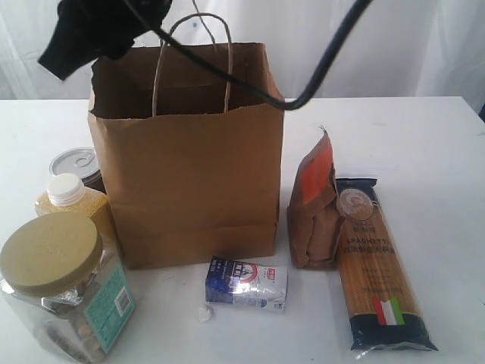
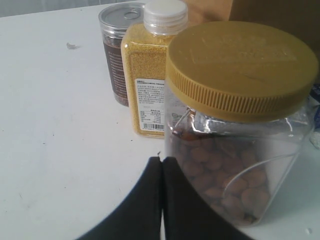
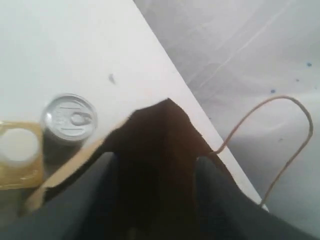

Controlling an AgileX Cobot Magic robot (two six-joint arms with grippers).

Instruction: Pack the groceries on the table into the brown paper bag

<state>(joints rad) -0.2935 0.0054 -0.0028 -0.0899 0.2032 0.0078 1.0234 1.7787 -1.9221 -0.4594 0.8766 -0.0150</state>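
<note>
Now my right gripper [image 3: 154,165] above open mouth of brown paper bag [image 1: 189,174], jaws apart, holding nothing; left gripper [image 2: 161,162] jaws pressed together, beside tan-lidded clear jar [image 1: 61,280] left of bag.

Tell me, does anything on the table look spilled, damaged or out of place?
A small white lump lies loose on the table beside the blue-white carton, which lies on its side. The brown-orange pouch has a crumpled top.
</note>
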